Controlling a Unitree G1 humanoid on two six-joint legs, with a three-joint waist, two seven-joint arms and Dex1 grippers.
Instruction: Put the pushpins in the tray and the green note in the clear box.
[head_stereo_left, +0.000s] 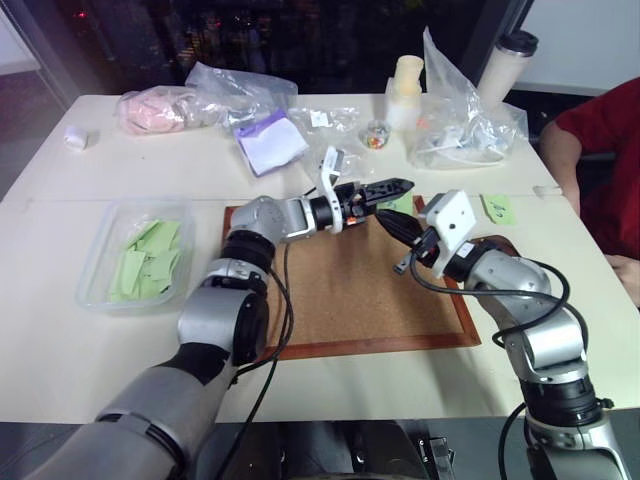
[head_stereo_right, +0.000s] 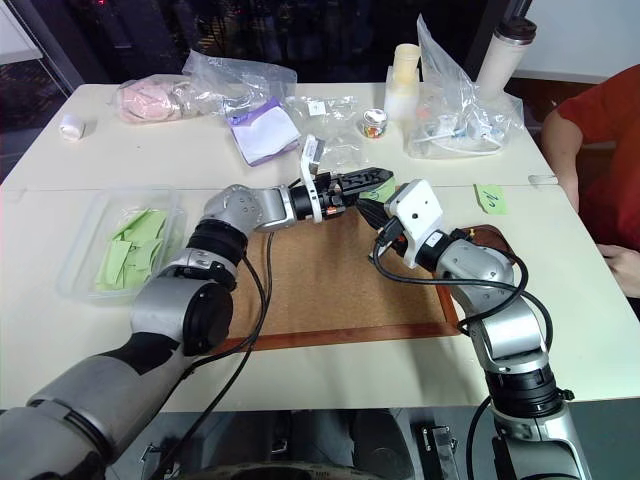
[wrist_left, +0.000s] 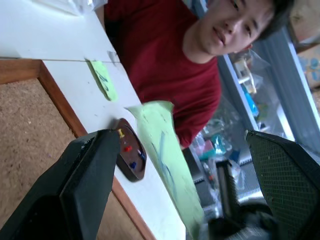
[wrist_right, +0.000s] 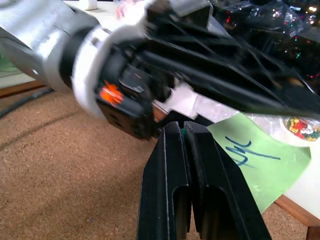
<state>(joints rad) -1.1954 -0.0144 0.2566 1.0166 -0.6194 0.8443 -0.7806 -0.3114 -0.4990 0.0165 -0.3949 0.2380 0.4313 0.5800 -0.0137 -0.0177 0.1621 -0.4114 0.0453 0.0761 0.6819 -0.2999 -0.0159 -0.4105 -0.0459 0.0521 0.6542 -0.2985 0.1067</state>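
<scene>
The right gripper (wrist_right: 187, 131) pinched the green note (wrist_right: 260, 160) by one edge, the thin, limp sheet jutting beyond its tips, between the spread fingers of the open left gripper (head_stereo_left: 385, 190), best taken at its free edge.

surface: white table (head_stereo_left: 60, 330) | under both jaws: cork board (head_stereo_left: 350, 290) | past left arm: clear box (head_stereo_left: 100, 262) of green slips | beyond jaws: plastic bags (head_stereo_left: 240, 85), pin jar (head_stereo_left: 376, 135) | by right gripper: tray (wrist_left: 131, 156), spare green note (head_stereo_left: 497, 208)
</scene>
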